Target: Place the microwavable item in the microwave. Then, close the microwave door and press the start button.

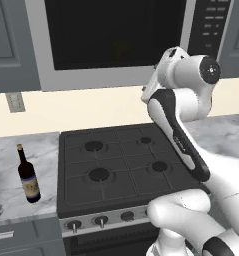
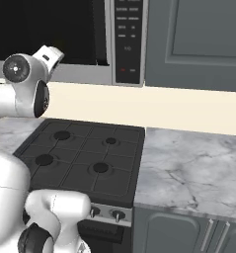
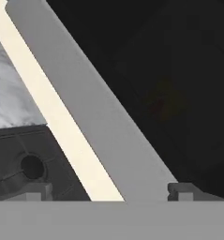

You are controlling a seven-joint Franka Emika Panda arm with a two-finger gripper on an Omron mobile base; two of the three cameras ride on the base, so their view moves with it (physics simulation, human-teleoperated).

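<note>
at the top of the left base view: the microwave door (image 1: 116, 32) is sitting shut, black glass in a grey frame, with a faint yellowish shape glimmering behind it.
cup: the small yellow cup (image 3: 164, 101) is showing only dimly through the dark glass in the hand view, right of centre, so it is apparently resting inside the microwave (image 1: 46, 75).
fingers: the gripper (image 3: 111, 190) is standing wide open at the bottom of the hand view, gripping nothing, its tips apart on either side of the grey frame.
arm: it is reaching up toward the door's lower right corner in the left base view.
button panel: the dark panel (image 2: 128, 39) is lying at the top centre of the right base view, to the right of the hand.
step, as a judgement: placing and closing are looking done; pressing start is remaining.
risk: the open fingers could be straddling the wrong key or brushing two at once, since the keys are small and close together.
also in view: a wine bottle (image 1: 28, 175) is standing on the counter (image 1: 6, 170), left of the stove (image 1: 121, 160).
</note>
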